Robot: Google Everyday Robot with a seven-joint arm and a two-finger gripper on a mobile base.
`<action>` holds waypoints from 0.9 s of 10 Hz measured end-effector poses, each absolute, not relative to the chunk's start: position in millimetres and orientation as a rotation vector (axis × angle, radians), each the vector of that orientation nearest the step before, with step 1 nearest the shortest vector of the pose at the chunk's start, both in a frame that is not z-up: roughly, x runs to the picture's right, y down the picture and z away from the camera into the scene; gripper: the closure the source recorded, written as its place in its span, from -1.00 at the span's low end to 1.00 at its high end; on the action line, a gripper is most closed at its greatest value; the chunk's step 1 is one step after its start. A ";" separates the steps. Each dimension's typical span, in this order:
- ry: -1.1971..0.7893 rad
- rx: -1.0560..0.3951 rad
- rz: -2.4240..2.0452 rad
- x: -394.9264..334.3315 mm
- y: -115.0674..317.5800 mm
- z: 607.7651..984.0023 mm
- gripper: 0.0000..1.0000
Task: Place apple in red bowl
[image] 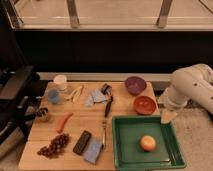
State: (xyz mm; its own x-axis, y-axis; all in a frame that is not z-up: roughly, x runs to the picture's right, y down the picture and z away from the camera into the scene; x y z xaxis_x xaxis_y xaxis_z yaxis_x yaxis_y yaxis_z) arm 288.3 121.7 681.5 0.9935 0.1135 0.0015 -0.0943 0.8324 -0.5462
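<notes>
The wooden table (88, 118) carries green tray (129, 134), red bowl (144, 104), purple bowl (135, 84), carrot (64, 121), grapes (54, 145); gripper (167, 116) hangs over its right edge.

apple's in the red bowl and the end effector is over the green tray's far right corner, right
No: the camera view shows the small yellow-orange apple in the green tray, not the round orange-red bowl. The end effector is over the tray's far right corner.

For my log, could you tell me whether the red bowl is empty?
Empty: the red bowl holds nothing; the apple lies in the green tray, gripper above its corner.
</notes>
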 end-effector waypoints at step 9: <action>-0.203 -0.787 0.262 271.9 224.5 694.5 -0.30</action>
State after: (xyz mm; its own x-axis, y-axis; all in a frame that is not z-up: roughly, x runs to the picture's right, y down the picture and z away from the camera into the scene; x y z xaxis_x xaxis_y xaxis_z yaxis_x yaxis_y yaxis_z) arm 271.9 224.5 694.5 0.9483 0.3063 0.0826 -0.1558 0.6764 -0.7199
